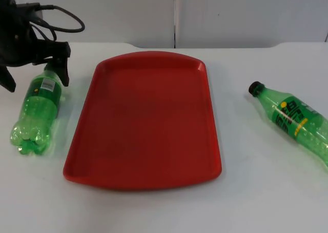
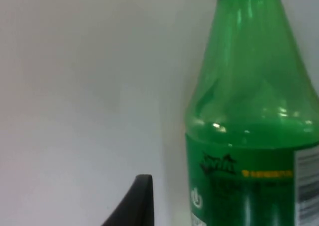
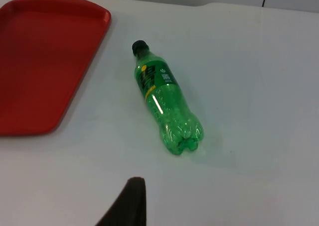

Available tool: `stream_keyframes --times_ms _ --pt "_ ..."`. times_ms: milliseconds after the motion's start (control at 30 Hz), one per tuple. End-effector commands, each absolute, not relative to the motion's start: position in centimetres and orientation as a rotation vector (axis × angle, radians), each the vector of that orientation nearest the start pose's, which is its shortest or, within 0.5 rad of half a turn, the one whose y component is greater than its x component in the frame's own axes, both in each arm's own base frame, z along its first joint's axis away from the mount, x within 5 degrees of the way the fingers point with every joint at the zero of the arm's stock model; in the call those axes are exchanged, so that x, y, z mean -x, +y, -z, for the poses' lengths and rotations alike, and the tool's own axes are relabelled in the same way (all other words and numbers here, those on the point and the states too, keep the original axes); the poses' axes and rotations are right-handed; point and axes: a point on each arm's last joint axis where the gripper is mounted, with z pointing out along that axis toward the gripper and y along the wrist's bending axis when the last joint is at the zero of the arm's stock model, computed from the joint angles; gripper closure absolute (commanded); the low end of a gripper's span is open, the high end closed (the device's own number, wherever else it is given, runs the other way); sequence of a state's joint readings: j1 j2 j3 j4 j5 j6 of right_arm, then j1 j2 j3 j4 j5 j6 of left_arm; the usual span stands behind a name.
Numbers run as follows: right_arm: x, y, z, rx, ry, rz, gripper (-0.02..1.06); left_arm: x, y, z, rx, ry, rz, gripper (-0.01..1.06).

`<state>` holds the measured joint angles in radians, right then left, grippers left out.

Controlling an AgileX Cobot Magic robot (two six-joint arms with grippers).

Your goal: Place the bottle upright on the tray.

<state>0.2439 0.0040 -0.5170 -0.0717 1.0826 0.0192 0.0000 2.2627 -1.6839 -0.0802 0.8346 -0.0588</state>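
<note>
A green bottle lies on its side on the white table, left of the red tray, with its base toward the front. My left gripper is open over its neck end, one finger on each side. In the left wrist view this bottle is very close, a small gap away from one black fingertip. A second green bottle with a black cap lies right of the tray. In the right wrist view that bottle lies well ahead of my right gripper, beside the tray.
The grey partition wall stands behind the table's far edge. Open white table surface runs along the front and between the tray and each bottle.
</note>
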Motion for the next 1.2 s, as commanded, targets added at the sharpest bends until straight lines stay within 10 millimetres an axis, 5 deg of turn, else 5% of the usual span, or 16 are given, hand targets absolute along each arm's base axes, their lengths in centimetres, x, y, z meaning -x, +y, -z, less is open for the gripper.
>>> stream_keyframes --times_ms 0,1167 --pt "0.6 -0.7 -28.1 0.232 2.028 -0.074 -0.01 -46.5 -0.5 -12.1 0.156 2.888 0.112 0.0" --pt "0.6 -0.7 -28.1 0.232 2.027 -0.074 -0.01 -48.0 -0.4 -7.4 0.103 2.937 0.076 0.03"
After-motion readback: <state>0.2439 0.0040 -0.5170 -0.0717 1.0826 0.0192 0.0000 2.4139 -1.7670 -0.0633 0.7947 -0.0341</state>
